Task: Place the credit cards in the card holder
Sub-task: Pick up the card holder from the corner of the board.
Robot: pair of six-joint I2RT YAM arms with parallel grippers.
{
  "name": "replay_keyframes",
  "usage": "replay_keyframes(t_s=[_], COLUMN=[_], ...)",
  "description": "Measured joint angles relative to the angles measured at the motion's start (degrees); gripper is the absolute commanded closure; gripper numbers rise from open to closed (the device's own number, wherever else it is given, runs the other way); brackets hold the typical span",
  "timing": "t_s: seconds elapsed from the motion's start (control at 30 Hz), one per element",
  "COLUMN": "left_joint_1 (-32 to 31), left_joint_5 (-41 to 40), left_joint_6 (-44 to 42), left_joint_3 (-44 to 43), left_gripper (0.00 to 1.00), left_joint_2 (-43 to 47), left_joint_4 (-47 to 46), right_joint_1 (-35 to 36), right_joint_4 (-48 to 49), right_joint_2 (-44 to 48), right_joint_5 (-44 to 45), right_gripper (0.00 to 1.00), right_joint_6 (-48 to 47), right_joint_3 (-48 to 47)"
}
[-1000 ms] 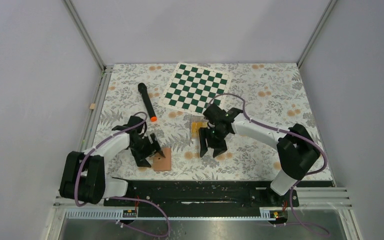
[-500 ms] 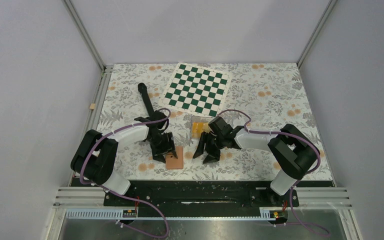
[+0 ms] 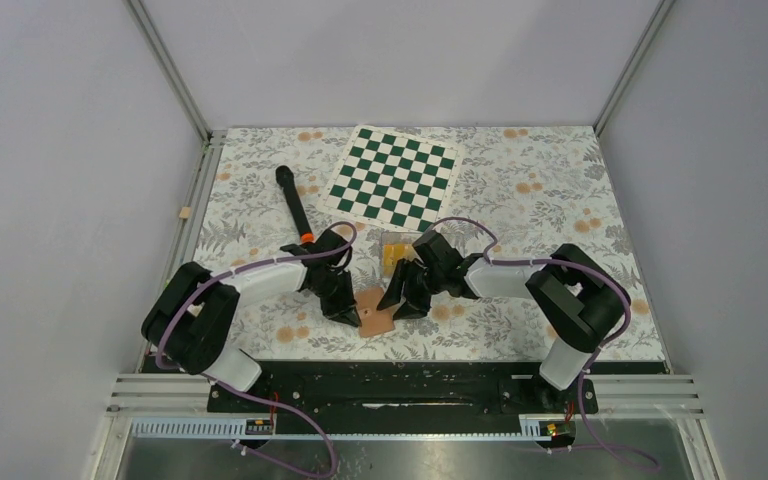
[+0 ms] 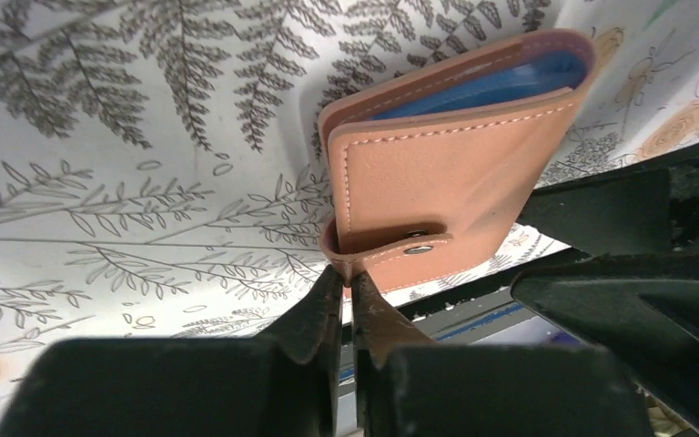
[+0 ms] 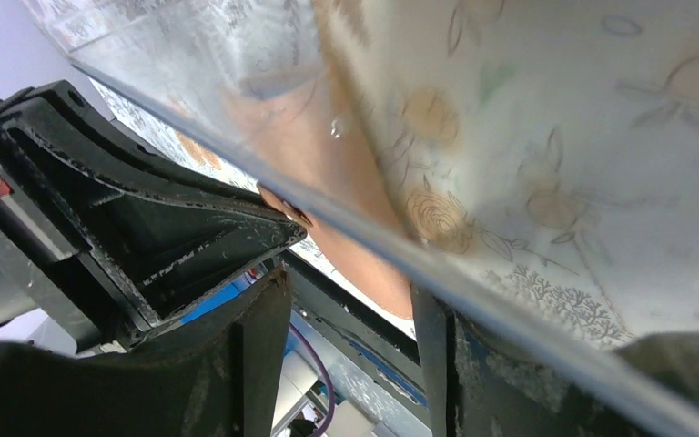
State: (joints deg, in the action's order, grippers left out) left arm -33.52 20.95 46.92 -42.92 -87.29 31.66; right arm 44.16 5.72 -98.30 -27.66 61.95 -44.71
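The tan card holder (image 3: 375,313) lies folded on the floral cloth near the front middle. In the left wrist view the card holder (image 4: 455,168) shows blue pockets along its far edge, and its snap tab (image 4: 416,248) is fastened. My left gripper (image 3: 350,314) (image 4: 347,273) is shut on the leather loop at the tab's end. My right gripper (image 3: 398,300) (image 5: 350,291) stands open just right of the holder, whose tan edge (image 5: 364,264) shows by its fingers. The yellow credit cards (image 3: 394,252) lie in a small pile just behind the right gripper.
A green-white chessboard (image 3: 393,175) lies at the back middle. A black stick with an orange tip (image 3: 294,205) lies at the back left. The table's front rail (image 3: 410,372) runs just below the holder. Both arms reach inward and meet at the holder.
My left gripper slid the card holder rightward to the front middle and shut on its tab loop. The right gripper came down and left to the holder, its jaws a little narrower.
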Motion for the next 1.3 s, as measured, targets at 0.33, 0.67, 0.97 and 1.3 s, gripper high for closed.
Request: replay_keyframes(t_s=[0.33, 0.67, 0.97, 1.3], left_joint_1=[-1.25, -1.25, -1.25, -1.25], left_joint_5=[-0.44, -0.44, 1.27, 4.83], left_joint_6=[0.57, 1.09, 0.66, -1.4], left_joint_3=[2.4, 6.99, 8.46, 6.43], left_gripper=[1.0, 1.0, 1.0, 1.0], left_joint_2=[10.19, 22.23, 30.84, 35.3], left_joint_4=[-1.09, -1.68, -1.18, -0.72], right_joint_1=[0.07, 0.09, 0.09, -0.15], right_joint_4=[-9.18, -12.94, -12.13, -18.91], right_joint_2=[4.9, 8.41, 18.43, 19.74], right_joint_5=[1.66, 1.64, -4.48, -9.51], right_gripper=[0.36, 0.23, 0.21, 0.22], right_joint_6=[-3.23, -6.03, -8.63, -15.76], right_joint_3=[-0.52, -1.16, -1.18, -5.7])
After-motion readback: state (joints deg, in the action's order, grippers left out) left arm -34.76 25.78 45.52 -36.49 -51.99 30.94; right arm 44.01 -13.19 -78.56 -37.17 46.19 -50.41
